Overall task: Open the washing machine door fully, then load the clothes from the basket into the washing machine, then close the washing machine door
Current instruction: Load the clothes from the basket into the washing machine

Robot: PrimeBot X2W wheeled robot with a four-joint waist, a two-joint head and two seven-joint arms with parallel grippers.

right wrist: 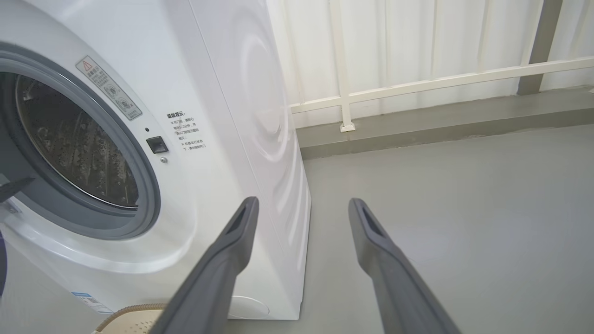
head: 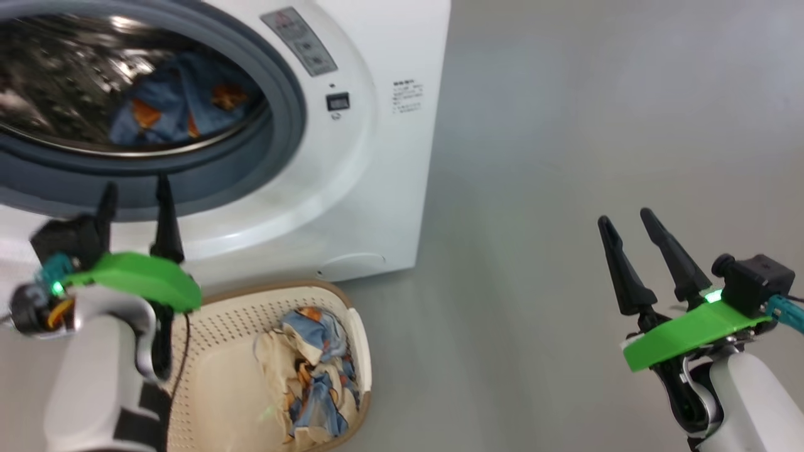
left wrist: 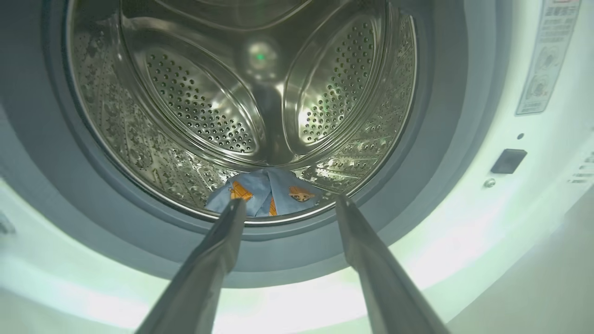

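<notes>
The white washing machine stands with its drum mouth uncovered; its door is out of view. A blue garment with orange figures lies at the drum's front lip, also seen as blue cloth in the left wrist view. More clothes, cream and blue, lie in the cream basket on the floor before the machine. My left gripper is open and empty, just outside the grey gasket, above the basket. My right gripper hangs open and empty over bare floor, right of the machine.
Grey floor stretches to the machine's right. A white railing and a low grey kerb run behind the machine's right side. The basket's rim shows below the machine front.
</notes>
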